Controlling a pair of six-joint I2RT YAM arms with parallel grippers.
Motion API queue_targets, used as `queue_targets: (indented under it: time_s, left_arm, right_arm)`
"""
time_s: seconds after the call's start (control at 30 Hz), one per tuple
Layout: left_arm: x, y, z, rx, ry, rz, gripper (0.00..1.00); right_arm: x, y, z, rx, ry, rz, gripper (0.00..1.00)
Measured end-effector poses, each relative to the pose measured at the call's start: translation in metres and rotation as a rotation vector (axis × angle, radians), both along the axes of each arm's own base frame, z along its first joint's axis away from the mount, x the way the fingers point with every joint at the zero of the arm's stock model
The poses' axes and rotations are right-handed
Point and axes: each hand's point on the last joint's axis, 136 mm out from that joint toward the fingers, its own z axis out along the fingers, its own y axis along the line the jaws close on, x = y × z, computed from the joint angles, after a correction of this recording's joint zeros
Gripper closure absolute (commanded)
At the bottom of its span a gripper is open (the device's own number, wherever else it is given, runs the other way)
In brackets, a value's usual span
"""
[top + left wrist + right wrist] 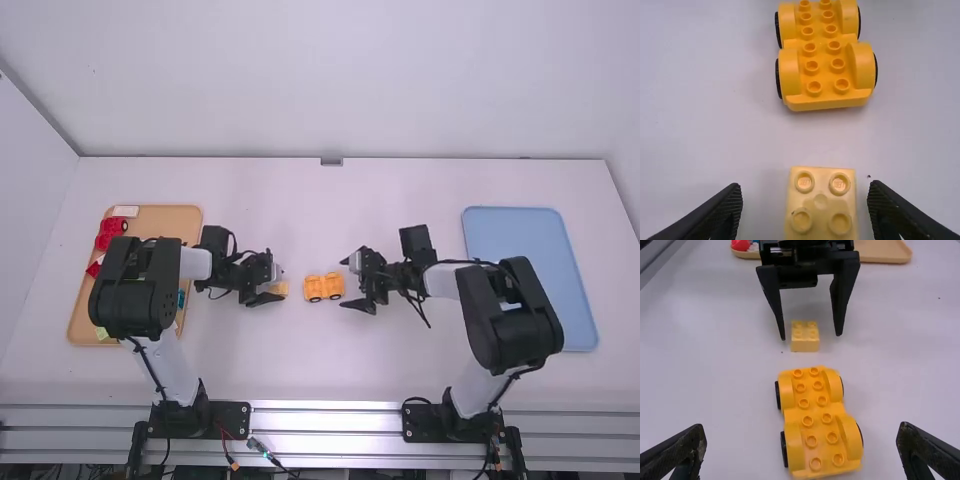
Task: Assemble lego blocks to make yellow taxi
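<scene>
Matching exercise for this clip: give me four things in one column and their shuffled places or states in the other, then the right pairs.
1. Pale yellow four-stud block
2. Orange-yellow wheeled base
3. Flat blue tray
4. Flat tan tray

A. On the far right
B. Holds red pieces
C. Between the left arm's open jaws, ungripped
D. On its wheels, between the two arms

Pairs: 1-C, 2-D, 3-A, 4-B

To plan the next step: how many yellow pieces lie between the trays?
2: the wheeled base, between the left gripper and the right gripper; and the pale brick, between the left gripper's open fingers. Arms may hide more.
</scene>
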Motion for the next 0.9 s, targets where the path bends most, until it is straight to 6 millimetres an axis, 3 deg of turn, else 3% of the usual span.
queue_targets:
  time_s: [0.23, 0.53, 0.9]
  left_arm:
    - [-0.0014, 0.0028, -0.0034, 0.004, -0.008, 0.011, 0.34]
    - [-0.0011, 0.0074, -0.0042, 0.003, -0.003, 0.027, 0.5]
    - [-0.0015, 0.0052, -0.0018, -0.015, -0.005, 0.022, 0.44]
  right_arm:
    - [-0.002, 0.0046, -0.0063, -0.041, -0.011, 0.004, 0.01]
    - [0.0001, 0.0026, -0.0074, -0.048, -0.013, -0.005, 0.01]
    - [0.0, 0.0027, -0.0077, -0.05, -0.013, -0.005, 0.01]
